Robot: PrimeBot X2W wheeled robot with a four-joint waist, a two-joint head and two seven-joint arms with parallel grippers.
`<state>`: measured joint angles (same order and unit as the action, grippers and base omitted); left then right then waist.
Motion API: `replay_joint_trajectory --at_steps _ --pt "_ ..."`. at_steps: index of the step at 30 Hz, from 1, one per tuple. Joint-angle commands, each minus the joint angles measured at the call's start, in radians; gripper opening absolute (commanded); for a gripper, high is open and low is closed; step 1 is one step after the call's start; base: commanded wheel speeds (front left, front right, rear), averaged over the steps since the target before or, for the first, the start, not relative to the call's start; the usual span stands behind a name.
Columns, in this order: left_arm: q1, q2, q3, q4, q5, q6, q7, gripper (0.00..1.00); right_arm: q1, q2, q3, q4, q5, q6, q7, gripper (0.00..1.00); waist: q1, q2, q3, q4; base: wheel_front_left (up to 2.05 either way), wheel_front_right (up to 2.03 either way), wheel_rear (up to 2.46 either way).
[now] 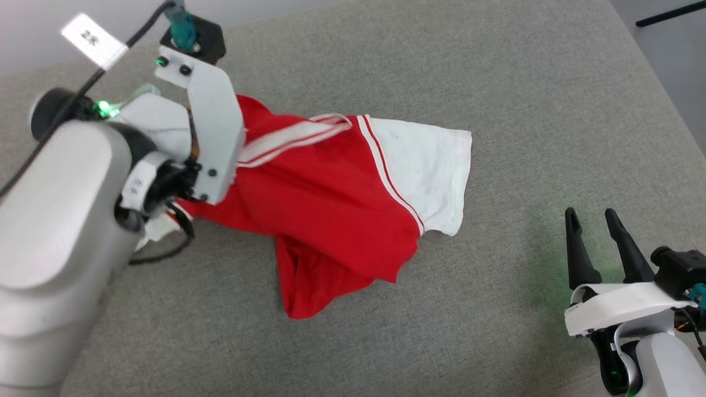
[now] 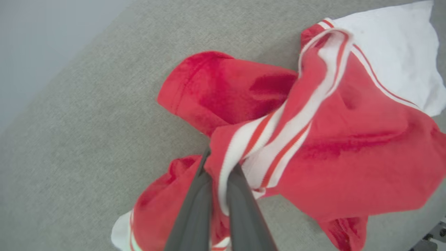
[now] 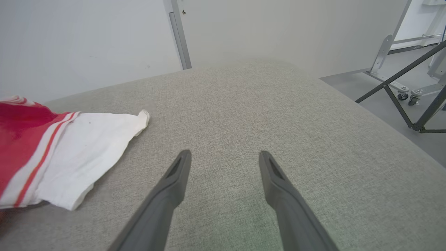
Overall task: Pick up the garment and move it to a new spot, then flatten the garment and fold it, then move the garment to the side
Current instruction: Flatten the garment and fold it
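The left gripper (image 2: 221,161) is pinched tight on the striped trim of the garment (image 1: 331,187), which lies crumpled toward the left of the grey padded surface (image 1: 496,82), one white sleeve end reaching toward the middle. The lift will likely go best straight up and slow, so the thin pinch of trim does not slip before the cloth hangs clear. The right gripper (image 1: 591,216) sits well apart, fingers spread, free to catch a trailing edge.
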<state>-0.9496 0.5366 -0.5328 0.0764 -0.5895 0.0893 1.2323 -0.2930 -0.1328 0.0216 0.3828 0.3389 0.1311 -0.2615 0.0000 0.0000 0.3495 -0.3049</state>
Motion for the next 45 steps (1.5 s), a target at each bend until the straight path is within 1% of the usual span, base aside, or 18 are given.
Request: replay_joint_trajectory --at_steps 1,2,3,4,5,6,7,8,9,11,12,16,21,26,31,36,40,45 --pt "-0.014 0.001 -0.002 0.022 0.003 -0.023 -0.018 0.00 -0.007 -0.004 0.005 0.000 0.002 -0.001 -0.005 1.00 0.0000 0.0000 0.012 -0.004 0.00 0.00 0.00" --pt "-0.025 -0.002 -0.002 0.058 0.005 -0.042 -0.045 0.04 -0.010 -0.004 0.006 0.000 0.004 -0.001 -0.005 1.00 0.0000 0.0000 0.019 -0.006 0.00 0.00 0.00" --pt "-0.031 -0.005 -0.001 0.100 0.004 -0.061 -0.071 0.00 -0.014 -0.004 0.008 0.000 0.006 -0.001 -0.005 1.00 0.0000 0.0000 0.024 -0.008 0.00 0.00 0.00" --pt "-0.037 -0.004 -0.002 0.139 0.006 -0.080 -0.100 0.00 -0.020 -0.003 0.011 0.000 0.008 -0.001 -0.005 1.00 0.0000 0.0000 0.030 -0.011 0.00 0.00 0.00" --pt "-0.045 -0.009 0.000 0.178 0.009 -0.090 -0.127 0.20 -0.023 -0.003 0.012 0.000 0.010 -0.001 -0.005 1.00 0.0000 0.0000 0.035 -0.012 0.00 0.00 0.00" --pt "-0.052 -0.017 0.005 0.215 0.005 -0.097 -0.152 0.16 -0.025 -0.002 0.013 0.000 0.012 -0.001 -0.005 1.00 0.0000 0.0000 0.040 -0.012 0.00 0.00 0.00" --pt "-0.057 -0.023 0.008 0.252 0.001 -0.103 -0.176 0.15 -0.026 -0.001 0.014 0.001 0.011 -0.001 -0.005 1.00 0.0000 0.0000 0.044 -0.013 0.00 0.00 0.00" --pt "-0.062 -0.028 0.010 0.284 0.002 -0.110 -0.198 0.30 -0.025 -0.001 0.014 0.001 0.011 -0.001 -0.005 1.00 0.0000 0.0000 0.047 -0.014 0.00 0.00 0.00" --pt "-0.065 -0.034 0.013 0.317 -0.003 -0.113 -0.214 0.40 -0.025 0.000 0.015 0.002 0.012 -0.001 -0.005 1.00 0.0000 0.0000 0.049 -0.014 0.00 0.00 0.00" --pt "-0.076 -0.047 0.020 0.367 -0.008 -0.114 -0.244 0.47 -0.026 0.000 0.015 0.004 0.013 -0.001 -0.005 1.00 0.0000 0.0000 0.053 -0.012 0.00 0.00 0.00" --pt "-0.082 -0.051 0.022 0.385 -0.005 -0.116 -0.260 0.99 -0.027 0.000 0.014 0.004 0.013 -0.001 -0.005 1.00 0.0000 0.0000 0.054 -0.010 0.00 0.00 0.00" --pt "-0.094 -0.069 0.029 0.413 -0.008 -0.130 -0.325 1.00 -0.024 -0.001 0.010 0.007 0.009 -0.001 -0.005 1.00 0.0000 0.0000 0.049 0.003 0.00 0.00 0.00" --pt "-0.082 -0.066 0.021 0.358 0.005 -0.142 -0.381 1.00 -0.019 -0.012 -0.005 -0.017 -0.005 -0.001 -0.005 1.00 0.0000 0.0000 0.036 0.032 0.00 0.00 0.00" --pt "-0.036 -0.053 0.028 0.237 -0.004 -0.104 -0.373 1.00 -0.002 -0.014 -0.029 -0.058 -0.024 -0.001 -0.005 1.00 0.0000 0.0000 0.022 0.065 0.00 0.00 0.00" --pt "0.045 -0.020 0.035 0.074 -0.009 -0.024 -0.298 1.00 0.003 -0.014 -0.036 -0.070 -0.036 -0.001 -0.005 1.00 0.0000 0.0000 0.009 0.087 0.00 0.00 0.00" --pt "0.145 0.033 0.044 -0.094 0.009 0.086 -0.204 1.00 0.012 -0.014 -0.039 -0.070 -0.041 -0.001 -0.005 1.00 0.0000 0.0000 0.001 0.102 0.00 0.00 0.00" --pt "0.208 0.062 0.068 -0.157 0.018 0.188 -0.143 1.00 0.010 -0.011 -0.036 -0.066 -0.040 -0.001 -0.005 1.00 0.0000 0.0000 -0.001 0.107 0.00 0.00 0.00" --pt "0.244 0.078 0.084 -0.178 0.020 0.246 -0.109 1.00 -0.002 -0.008 -0.029 -0.063 -0.037 -0.001 -0.005 1.00 0.0000 0.0000 0.002 0.103 0.00 0.00 0.00"
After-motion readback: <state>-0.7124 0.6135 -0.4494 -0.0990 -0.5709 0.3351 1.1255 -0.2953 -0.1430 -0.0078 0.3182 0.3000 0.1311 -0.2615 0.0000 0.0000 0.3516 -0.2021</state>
